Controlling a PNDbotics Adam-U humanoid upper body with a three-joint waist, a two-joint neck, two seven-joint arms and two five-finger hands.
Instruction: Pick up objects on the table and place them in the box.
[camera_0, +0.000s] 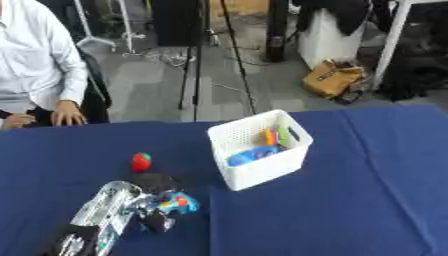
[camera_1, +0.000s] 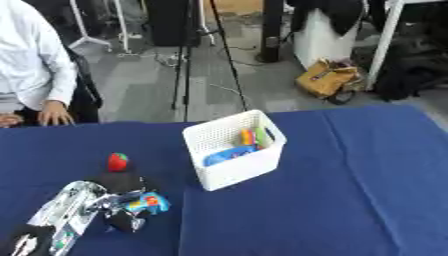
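The work surface is a table (camera_0: 367, 200) covered in a dark blue cloth, smooth apart from a few long shallow creases. Beyond its far edge lies a grey floor with black stand legs, trailing cables, white furniture legs and a tan bag (camera_0: 331, 77) slumped on the floor, well beyond the hand and to its right.

The box (camera_0: 262, 170) is a white plastic basket with perforated lattice walls and a rolled rim, rectangular, standing upright but turned at an angle to the table edge. It sits to the right of the left hand and slightly farther out, near but apart from it. Inside it lie a blue object and several pieces in yellow, orange and green; their exact shapes cannot be made out.

The left hand (camera_0: 156, 205) enters from the lower left on a silver and black forearm. Its dark fingers are spread open around a small toy (camera_0: 179, 202), blue with red and yellow patches, which projects from the hand on the side facing the box. Whether the toy is lifted or resting on the cloth cannot be determined.

A small round object (camera_0: 142, 161), red with a green top, rests on the cloth just beyond the hand, clear of its fingers.
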